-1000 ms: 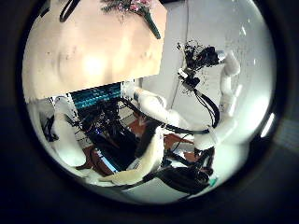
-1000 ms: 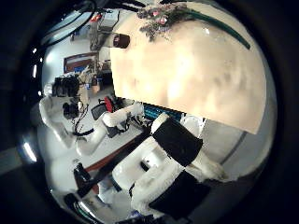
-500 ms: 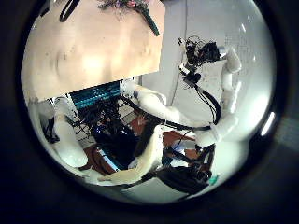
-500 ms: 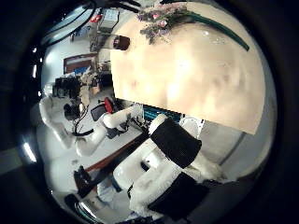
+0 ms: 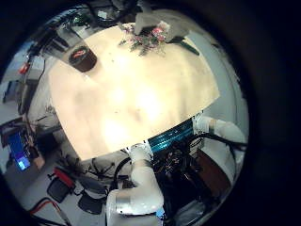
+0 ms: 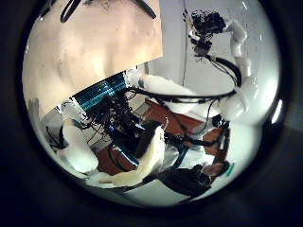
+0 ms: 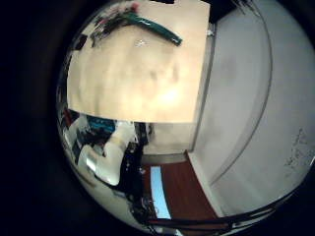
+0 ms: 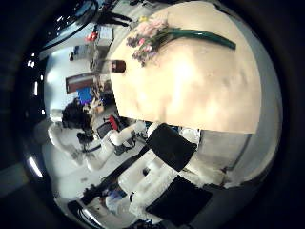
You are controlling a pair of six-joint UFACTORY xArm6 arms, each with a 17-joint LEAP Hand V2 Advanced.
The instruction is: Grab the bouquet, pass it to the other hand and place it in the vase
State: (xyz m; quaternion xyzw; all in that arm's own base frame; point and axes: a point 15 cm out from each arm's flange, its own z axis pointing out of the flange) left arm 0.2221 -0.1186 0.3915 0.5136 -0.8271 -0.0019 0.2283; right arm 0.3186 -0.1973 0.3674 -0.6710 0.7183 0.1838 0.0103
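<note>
The bouquet (image 8: 157,36) lies flat on the table (image 8: 205,91) near its far edge, with its long stem (image 8: 205,36) pointing away from the flowers. It also shows in the left little finger side palm view (image 5: 153,36) and the right little finger side palm view (image 7: 148,24). The vase (image 5: 83,58), a tall clear cylinder with a dark base, stands on the table beside the flowers, and the right thumb side palm view (image 8: 117,66) shows it too. Both hands hang high over the table, away from the bouquet. The right hand (image 6: 206,23) and the left hand (image 8: 71,118) look relaxed and hold nothing.
The table (image 5: 141,94) is a bare pale board with floor around it. A rack of equipment (image 6: 114,109) stands at the near table edge between the arm bases. Clutter lies on the floor (image 5: 23,104) beyond the table's side near the vase.
Both palm cameras have moved. The left thumb side view has lost the flowers off its edge. The right thumb side view now shows the whole stem. The bouquet and vase lie still.
</note>
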